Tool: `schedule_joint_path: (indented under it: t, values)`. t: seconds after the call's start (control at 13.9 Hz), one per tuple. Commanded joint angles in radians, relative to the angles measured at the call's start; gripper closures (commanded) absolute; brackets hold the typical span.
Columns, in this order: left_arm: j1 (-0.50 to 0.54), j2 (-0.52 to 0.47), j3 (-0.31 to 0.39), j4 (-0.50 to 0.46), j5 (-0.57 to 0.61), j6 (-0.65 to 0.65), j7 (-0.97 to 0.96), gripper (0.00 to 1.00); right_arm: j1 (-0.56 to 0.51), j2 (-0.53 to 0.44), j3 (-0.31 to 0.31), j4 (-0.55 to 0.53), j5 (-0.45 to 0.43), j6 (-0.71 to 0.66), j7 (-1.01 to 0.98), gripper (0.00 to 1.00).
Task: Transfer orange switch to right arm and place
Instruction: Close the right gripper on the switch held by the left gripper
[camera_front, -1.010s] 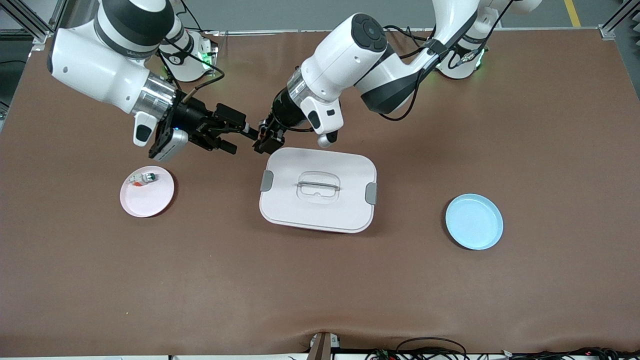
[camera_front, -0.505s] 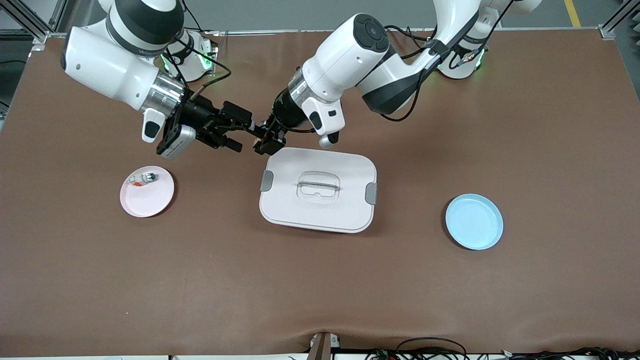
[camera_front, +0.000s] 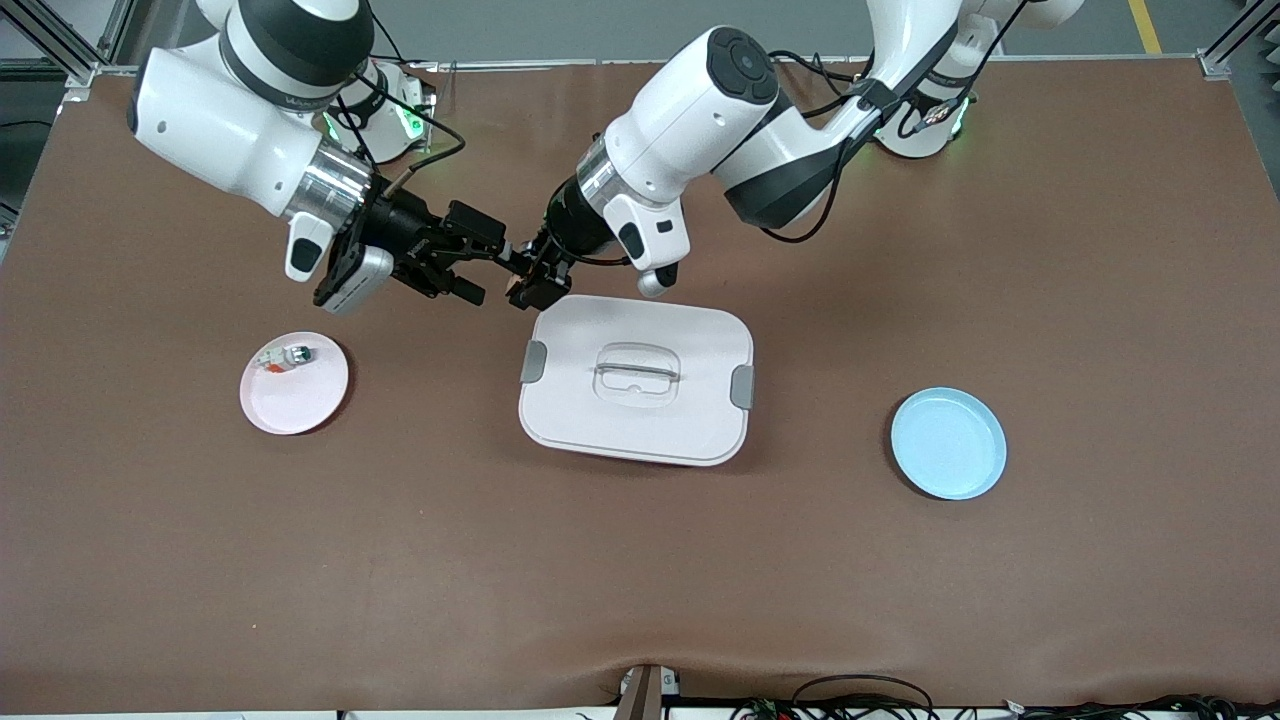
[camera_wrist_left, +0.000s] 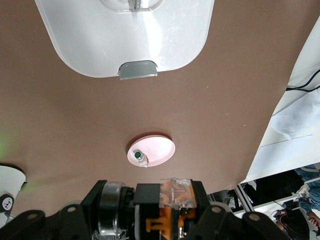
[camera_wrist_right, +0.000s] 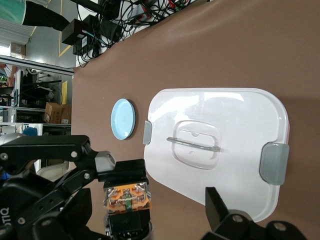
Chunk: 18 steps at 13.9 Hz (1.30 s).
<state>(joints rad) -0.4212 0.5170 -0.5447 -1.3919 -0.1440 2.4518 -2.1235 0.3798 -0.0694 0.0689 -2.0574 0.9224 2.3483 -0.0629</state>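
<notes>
The orange switch (camera_front: 518, 283) is a tiny black box with an orange centre. It is held up in the air over the bare mat, just off the white box's edge toward the right arm's end. My left gripper (camera_front: 530, 280) is shut on it. The switch sits at the bottom centre of the left wrist view (camera_wrist_left: 176, 194) and also shows in the right wrist view (camera_wrist_right: 127, 197). My right gripper (camera_front: 491, 276) is open, tip to tip with the left gripper. One of its fingers (camera_wrist_right: 224, 216) stands apart from the switch, and the other is hidden.
A white lidded box (camera_front: 600, 420) with grey clips sits mid-table. A pink plate (camera_front: 300, 400) toward the right arm's end holds a tiny white-green part (camera_front: 283, 357). A blue plate (camera_front: 948, 443) lies toward the left arm's end.
My right gripper has moved in toward the left gripper and the switch, then nearly stopped. The left gripper has barely moved.
</notes>
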Motion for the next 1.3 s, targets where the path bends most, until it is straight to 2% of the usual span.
schedule_joint_path:
  t: [0.0, 1.23]
  values:
    - [-0.004, -0.003, 0.002, 0.008, 0.023, 0.009, -0.013, 0.72, 0.028, -0.027, -0.008, -0.03, 0.038, 0.032, -0.025, 0.0]
    - [-0.004, -0.008, 0.002, 0.008, 0.023, 0.009, -0.013, 0.72, 0.037, -0.004, -0.008, -0.029, 0.038, 0.054, -0.064, 0.0]
